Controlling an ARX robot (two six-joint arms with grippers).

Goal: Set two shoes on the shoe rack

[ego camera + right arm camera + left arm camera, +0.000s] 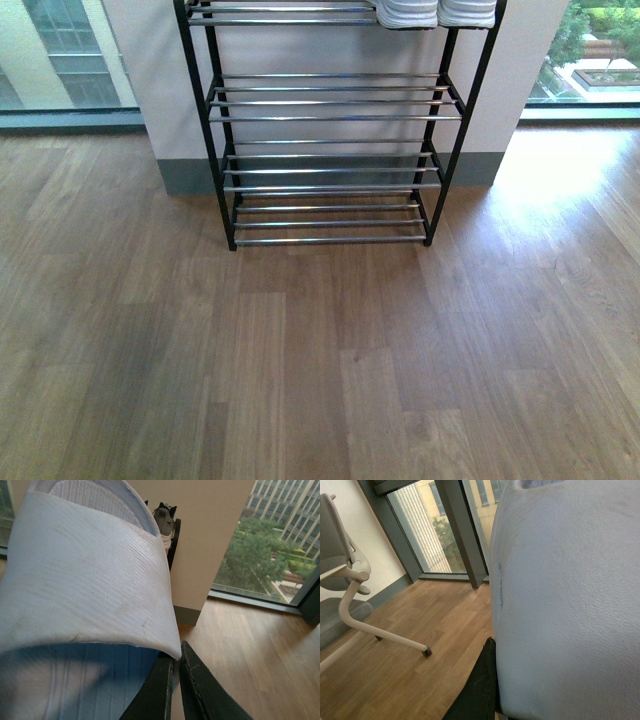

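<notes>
The shoe rack stands against the wall straight ahead, a black frame with silver rod shelves. White soles of two shoes rest on its upper shelf at the right; the shelves below hold nothing. Neither arm shows in the front view. In the left wrist view, a pale-blue slide slipper fills the right side, with my left gripper shut on it and one black finger against its edge. In the right wrist view, my right gripper is shut on the edge of another pale-blue slide slipper, strap up.
A white-framed office chair stands on the wood floor beside my left arm. Floor-to-ceiling windows line the room. A beige wall pillar backs the rack. A small grey and black object shows behind the right slipper.
</notes>
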